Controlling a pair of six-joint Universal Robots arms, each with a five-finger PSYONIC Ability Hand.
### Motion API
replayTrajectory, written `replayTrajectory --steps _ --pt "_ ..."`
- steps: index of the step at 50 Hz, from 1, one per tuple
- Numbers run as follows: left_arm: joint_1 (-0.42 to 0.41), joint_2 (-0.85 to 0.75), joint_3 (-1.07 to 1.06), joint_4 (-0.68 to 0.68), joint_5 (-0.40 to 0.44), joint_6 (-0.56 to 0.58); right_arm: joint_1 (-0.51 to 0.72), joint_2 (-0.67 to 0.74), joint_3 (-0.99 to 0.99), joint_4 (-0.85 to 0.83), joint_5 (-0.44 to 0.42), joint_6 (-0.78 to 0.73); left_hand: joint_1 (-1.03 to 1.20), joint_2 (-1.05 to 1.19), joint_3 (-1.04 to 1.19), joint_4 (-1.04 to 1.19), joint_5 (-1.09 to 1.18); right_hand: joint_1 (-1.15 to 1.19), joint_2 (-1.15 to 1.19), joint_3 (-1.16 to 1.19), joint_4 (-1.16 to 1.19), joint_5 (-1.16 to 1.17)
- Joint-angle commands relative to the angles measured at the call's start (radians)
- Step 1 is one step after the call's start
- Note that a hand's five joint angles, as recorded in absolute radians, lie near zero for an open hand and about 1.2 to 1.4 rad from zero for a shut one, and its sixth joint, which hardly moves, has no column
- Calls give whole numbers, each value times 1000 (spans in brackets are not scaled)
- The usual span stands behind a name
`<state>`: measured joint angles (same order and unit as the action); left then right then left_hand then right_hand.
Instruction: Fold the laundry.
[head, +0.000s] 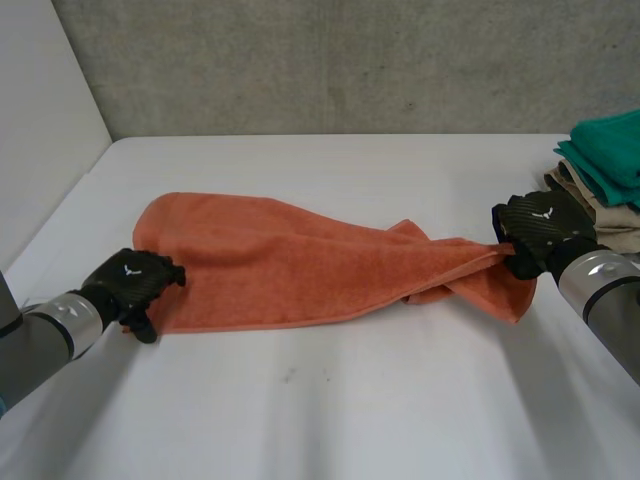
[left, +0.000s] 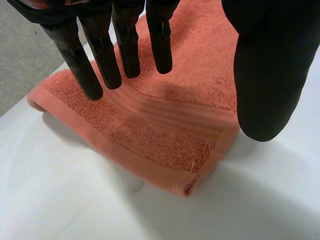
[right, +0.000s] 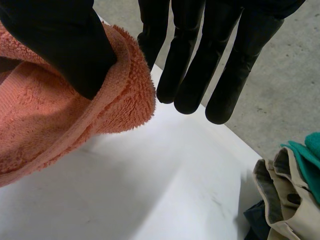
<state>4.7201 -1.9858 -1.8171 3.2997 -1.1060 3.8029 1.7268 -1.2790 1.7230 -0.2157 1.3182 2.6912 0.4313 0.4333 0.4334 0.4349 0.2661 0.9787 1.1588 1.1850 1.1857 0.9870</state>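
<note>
Orange towel (head: 290, 265) lies on the white bench (head: 330, 410), its long axis running from one hand to the other. Left hand (head: 135, 280) hovers over the broad end's near corner, fingers (left: 127, 45) straight, spread, holding nothing. Right hand (head: 535, 232) pinches the bunched opposite end between thumb and straight fingers (right: 192, 60).

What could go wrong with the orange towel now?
The right hand pinches just the bunched end of the orange towel, so it might slip out. The left hand is open over the other corner, so a pull could drag the whole towel and leave it twisted. The pile of folded clothes sits close beside the right hand and might get bumped.
</note>
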Motion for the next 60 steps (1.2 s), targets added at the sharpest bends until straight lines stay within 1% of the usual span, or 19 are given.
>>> replayTrajectory --steps 1,12,23,40,46,50,53,54,55,58,60 --pt "-2 -22 13 9 -6 0 -1 12 -8 -7 -1 -1 82 80 80 78 72 418 237 211 211 235" --pt "9 -61 53 -2 -11 0 -9 18 -11 -8 1 -2 82 80 80 78 72 418 237 211 211 235" --pt "-3 -99 67 1 -14 1 -6 33 -6 -8 1 -2 85 83 83 81 75 418 237 211 211 235" --pt "-9 -160 182 5 -15 0 2 33 9 -8 6 -2 199 197 197 195 190 418 237 211 211 235" --pt "-18 -186 228 5 -43 0 2 35 15 -10 6 -2 246 244 244 242 237 418 237 211 211 235" --pt "-23 -215 266 3 -75 0 2 35 15 -10 7 -4 413 411 411 409 404 418 237 211 211 235" --pt "-37 -243 294 3 -84 0 2 35 15 -10 9 -2 583 581 581 580 574 418 237 211 211 235" --pt "-40 -251 300 3 -84 0 2 35 15 -8 9 -2 651 649 648 647 641 418 237 211 211 235" --pt "-48 -267 314 1 -86 1 2 33 15 -8 10 -2 776 774 774 773 767 418 237 211 211 235" --pt "-57 -291 337 -2 -87 1 0 33 15 -10 10 -2 964 962 962 961 955 418 237 211 211 235" --pt "-58 -294 343 -3 -87 0 -1 32 15 -8 10 -2 965 963 963 961 956 418 237 211 211 235"
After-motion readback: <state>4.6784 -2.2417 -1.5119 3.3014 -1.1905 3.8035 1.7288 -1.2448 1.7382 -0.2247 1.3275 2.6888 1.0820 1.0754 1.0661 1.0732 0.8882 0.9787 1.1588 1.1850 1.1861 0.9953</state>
